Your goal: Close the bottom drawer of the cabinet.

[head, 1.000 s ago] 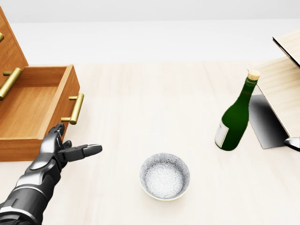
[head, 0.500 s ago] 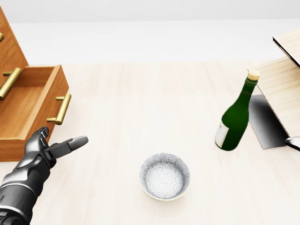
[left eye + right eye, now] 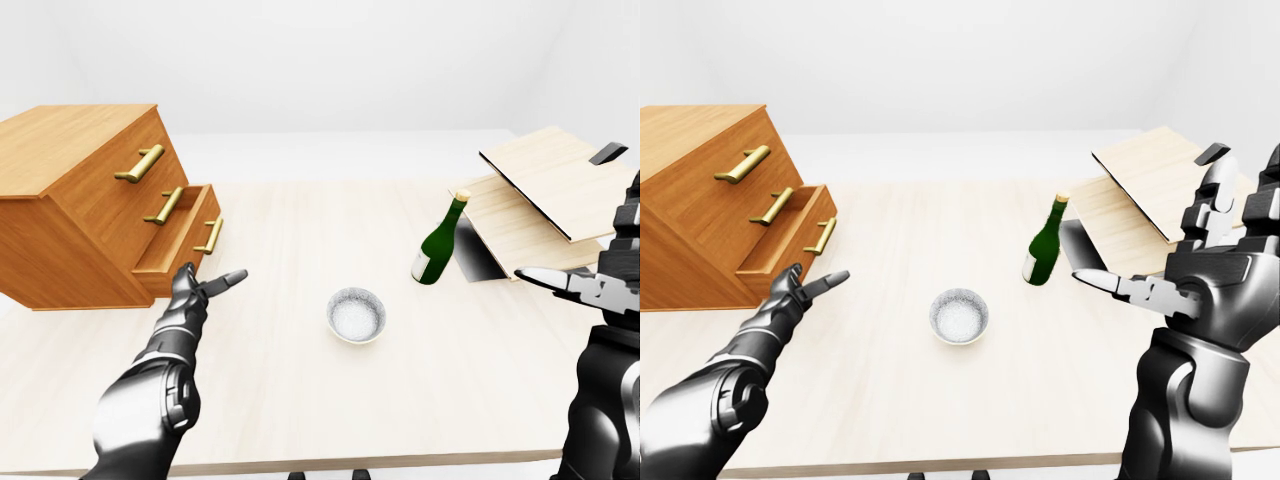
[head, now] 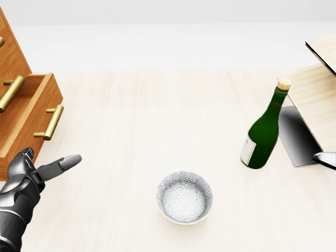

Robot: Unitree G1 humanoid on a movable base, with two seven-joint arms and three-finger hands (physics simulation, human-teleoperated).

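Observation:
A wooden cabinet (image 3: 80, 200) with brass handles stands at the left of the table. Its bottom drawer (image 3: 190, 235) sticks out only a little; its front with a brass handle (image 4: 50, 123) shows in the head view. My left hand (image 3: 200, 288) is open, fingers stretched, pressed against the lower corner of the drawer front. My right hand (image 3: 1200, 270) is open and raised at the right, away from the cabinet.
A patterned bowl (image 4: 185, 197) sits mid-table. A green corked bottle (image 4: 262, 131) stands to its right. Light wooden boards (image 3: 545, 190) lean at the far right of the table (image 3: 320, 390).
The bottom drawer has slid left into the cabinet, from well open to slightly open. My left hand moved left with it, pushing the drawer front.

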